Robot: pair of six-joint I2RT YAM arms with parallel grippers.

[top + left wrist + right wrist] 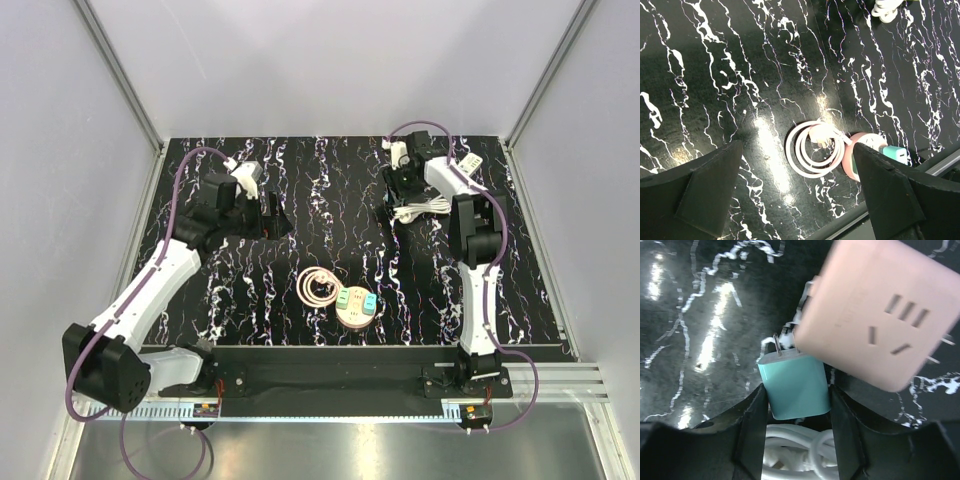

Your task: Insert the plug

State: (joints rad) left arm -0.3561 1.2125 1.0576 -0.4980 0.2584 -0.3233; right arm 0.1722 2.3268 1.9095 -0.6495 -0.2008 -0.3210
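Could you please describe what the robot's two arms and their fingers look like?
The left arm and right arm have white links between black joint housings, with a purple cable looping along each. The fingers are matte black, broad and wedge-shaped.

top view: bright, even light is cast from overhead, walls [330, 60] are washed pale | table [330, 200]: gloss is noted, glare patches are seen at centre of left wrist view and upper left of right wrist view | right wrist: pink socket block [880, 315] is blurred at upper right, teal plug [797, 387] is rendered sharp
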